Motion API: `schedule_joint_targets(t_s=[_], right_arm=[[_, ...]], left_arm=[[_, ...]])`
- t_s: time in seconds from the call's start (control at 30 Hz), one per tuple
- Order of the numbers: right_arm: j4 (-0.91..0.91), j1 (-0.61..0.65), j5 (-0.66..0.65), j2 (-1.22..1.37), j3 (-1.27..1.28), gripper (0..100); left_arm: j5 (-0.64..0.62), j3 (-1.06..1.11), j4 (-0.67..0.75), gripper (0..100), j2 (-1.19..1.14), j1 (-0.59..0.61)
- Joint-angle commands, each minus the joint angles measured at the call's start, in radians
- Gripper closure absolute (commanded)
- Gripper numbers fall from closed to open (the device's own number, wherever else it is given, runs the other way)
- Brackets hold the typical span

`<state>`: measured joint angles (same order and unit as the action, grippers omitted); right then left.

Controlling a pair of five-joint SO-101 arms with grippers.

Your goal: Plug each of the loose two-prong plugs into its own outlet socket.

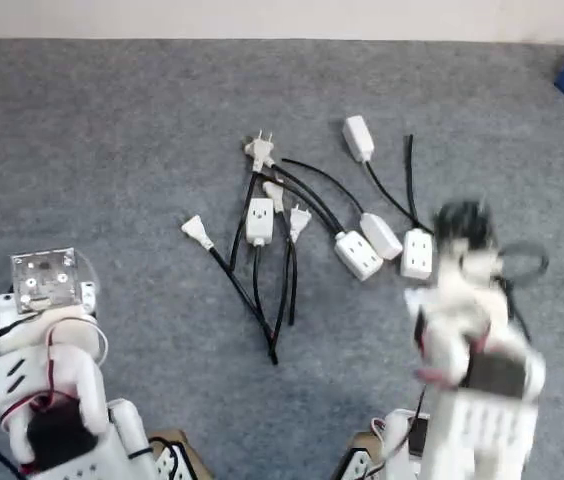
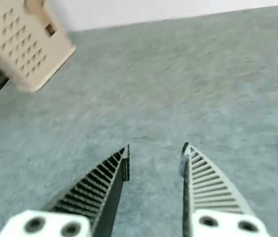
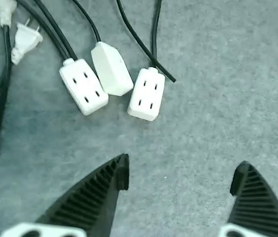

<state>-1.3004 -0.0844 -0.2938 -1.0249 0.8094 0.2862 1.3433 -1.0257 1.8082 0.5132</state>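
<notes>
White plugs [image 1: 197, 232] lie loose among black cords [image 1: 289, 280] at the middle of the grey carpet [image 1: 112, 130], none yet seated. Outlet blocks [image 3: 84, 87] lie just beyond the right claw [image 3: 182, 173]. The stage is apparently the approach, before any pickup. The next move calls for pinching one plug by its body, prongs left free. Right claw: fully spread, empty. Left claw [image 2: 156, 157]: partly spread over bare carpet, holding nothing.
</notes>
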Motion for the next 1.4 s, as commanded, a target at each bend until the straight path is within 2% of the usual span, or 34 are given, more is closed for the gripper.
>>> schedule_joint_targets(t_s=[0.0,0.13,0.23,0.33,0.47,0.6,0.73,0.83,1.03,1.17,1.23,1.37], right_arm=[[-0.065,0.050,0.057,0.469,-0.329,67.0],[-0.151,0.084,0.060,0.791,-0.555,67.0],[-0.185,0.082,0.061,0.924,-0.667,67.0],[-0.208,0.094,0.061,0.958,-0.697,67.0],[-0.214,0.122,0.061,0.958,-0.697,67.0],[-0.214,0.125,0.025,0.961,-0.696,67.0],[-0.206,0.124,-0.103,0.963,-0.696,67.0],[-0.176,0.122,-0.129,0.969,-0.697,67.0],[-0.150,0.124,-0.123,0.972,-0.696,67.0],[-0.050,0.048,-0.077,1.050,-0.662,67.0],[-0.018,0.030,-0.020,1.135,-0.659,67.0],[-0.002,0.041,-0.008,1.237,-0.664,67.0]], left_arm=[[-0.006,-0.203,-0.180,82,-0.016,-0.107],[-0.005,-0.305,-0.199,81,-0.217,-0.130],[-0.005,-0.440,-0.207,81,-0.536,-0.131],[-0.003,-0.676,-0.247,81,-0.941,-0.140],[-0.003,-1.130,-0.482,82,-1.469,-0.240],[-0.003,-1.569,-0.726,82,-1.819,-0.308],[-0.006,-1.791,-0.741,82,-1.954,-0.325],[-0.002,-1.827,-0.741,82,-2.008,-0.372],[-0.002,-1.828,-0.741,82,-2.140,-0.421],[0.002,-1.794,-0.743,82,-2.173,-0.449],[0.049,-1.767,-0.743,82,-2.175,-0.486],[0.118,-1.716,-0.741,82,-2.167,-0.547]])
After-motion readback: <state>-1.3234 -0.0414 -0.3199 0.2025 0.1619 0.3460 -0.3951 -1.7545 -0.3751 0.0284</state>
